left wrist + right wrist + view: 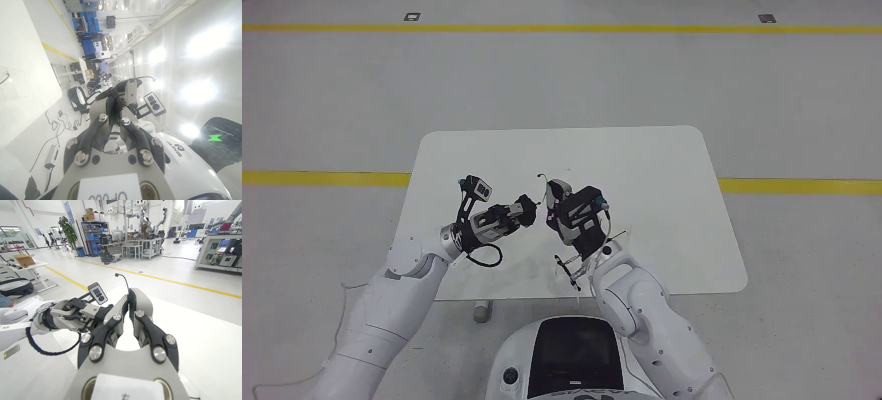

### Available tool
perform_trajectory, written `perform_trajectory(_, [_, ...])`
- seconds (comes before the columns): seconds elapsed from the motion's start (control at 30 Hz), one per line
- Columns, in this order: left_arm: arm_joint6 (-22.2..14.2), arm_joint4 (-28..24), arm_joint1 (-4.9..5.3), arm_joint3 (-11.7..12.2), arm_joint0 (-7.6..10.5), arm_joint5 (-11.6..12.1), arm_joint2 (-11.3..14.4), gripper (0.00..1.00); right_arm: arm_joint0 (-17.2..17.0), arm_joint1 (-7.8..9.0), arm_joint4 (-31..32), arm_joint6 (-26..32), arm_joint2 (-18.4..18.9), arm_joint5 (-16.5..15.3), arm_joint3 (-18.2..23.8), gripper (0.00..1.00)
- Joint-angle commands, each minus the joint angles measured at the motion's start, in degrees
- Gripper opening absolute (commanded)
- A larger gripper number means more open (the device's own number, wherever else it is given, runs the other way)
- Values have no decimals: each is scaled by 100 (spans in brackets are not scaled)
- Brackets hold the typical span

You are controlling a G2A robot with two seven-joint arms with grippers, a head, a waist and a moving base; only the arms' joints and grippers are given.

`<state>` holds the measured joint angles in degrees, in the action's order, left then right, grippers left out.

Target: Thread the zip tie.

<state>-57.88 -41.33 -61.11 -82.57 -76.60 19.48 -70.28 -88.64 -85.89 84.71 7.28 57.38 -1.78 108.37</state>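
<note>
right claw [129,303] pinches the zip tie [125,279] beside left claw [529,210].

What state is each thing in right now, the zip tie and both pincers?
Zip tie: clamped in the right pincer, head end curving up free, nothing through it.
Right pincer: shut on the zip tie.
Left pincer: shut, tip close beside the right pincer.

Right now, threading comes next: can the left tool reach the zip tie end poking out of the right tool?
Probably yes: the zip tie stands free above the shut right tool; the left tool close beside it, nothing between.
</note>
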Motion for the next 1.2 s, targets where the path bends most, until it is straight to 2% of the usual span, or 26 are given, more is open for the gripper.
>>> perform_trajectory(0.0, [0,0,0,0,0,0,0,0,-6,7,-7,3,1,0,9,0])
perform_trajectory(0.47, [0,0,0,0,0,0,0,0,-61,57,-61,-109,-34,-52,158,0])
perform_trajectory(1.17, [0,0,0,0,0,0,0,0,13,99,-102,-71,-106,65,55,0])
